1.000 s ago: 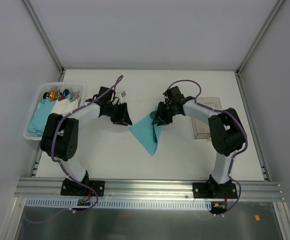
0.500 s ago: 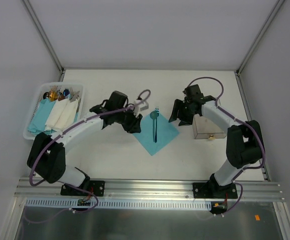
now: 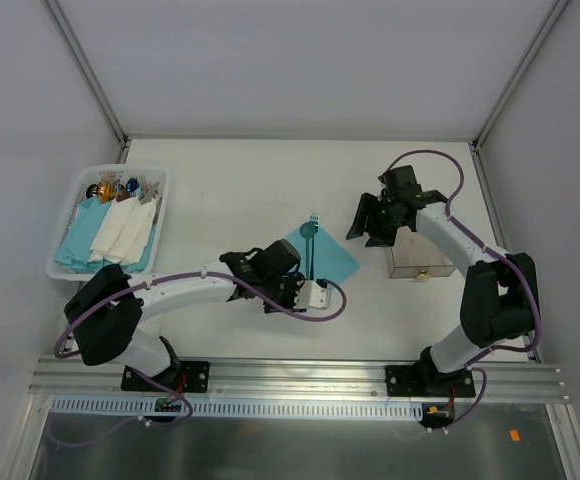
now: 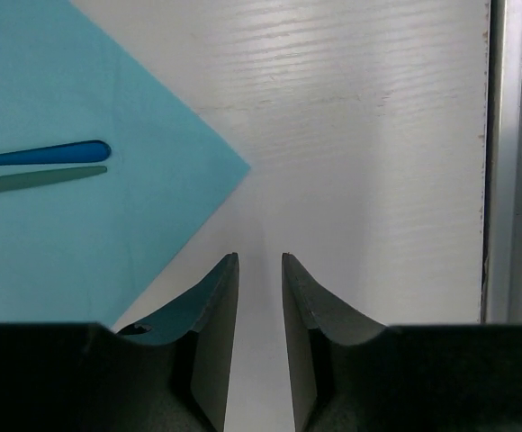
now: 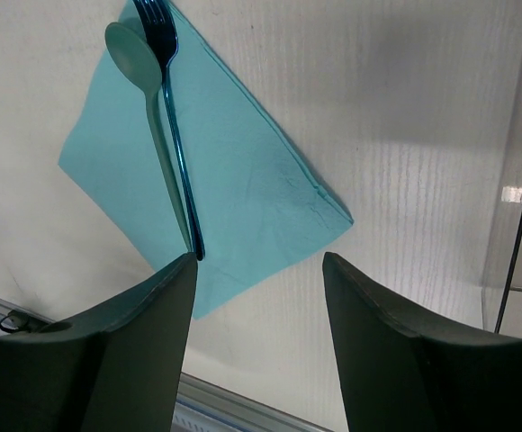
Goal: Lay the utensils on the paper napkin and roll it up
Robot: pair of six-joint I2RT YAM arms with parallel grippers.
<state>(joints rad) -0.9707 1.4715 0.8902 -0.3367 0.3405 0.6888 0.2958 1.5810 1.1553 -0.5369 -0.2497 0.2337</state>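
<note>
Top, left-wrist and right-wrist views of the rolling station. We see the paper napkin [image 3: 335, 258] [image 4: 81, 216] [image 5: 234, 171] lying flat and unrolled on the white worktop [image 3: 220, 180], turned so that one corner points away from the arm bases and one toward them. The utensils [image 3: 312, 255] lie on it side by side along that diagonal: a pale teal spoon [image 5: 161, 135] [image 4: 40, 178] and a darker blue fork [image 5: 176, 135] [image 4: 45, 155], with their heads at the far corner and their handle ends short of the near corner. The left gripper [image 3: 288, 288] [image 4: 260, 261] sits low at the napkin's near-left edge. Its jaws stand only narrowly apart, with bare worktop showing in the slit and nothing held. In its wrist view the near corner lies just ahead of the fingertips and to one side. The right gripper [image 3: 370, 218] [image 5: 259, 261] hangs above the worktop to the right of the napkin, apart from it, with its jaws spread wide and empty. We note a clear plastic box [image 3: 415, 262] [image 5: 513, 180] beside the right arm and, at far left, a white basket [image 3: 62, 225] holding teal and white napkin bundles [image 3: 110, 230].
</note>
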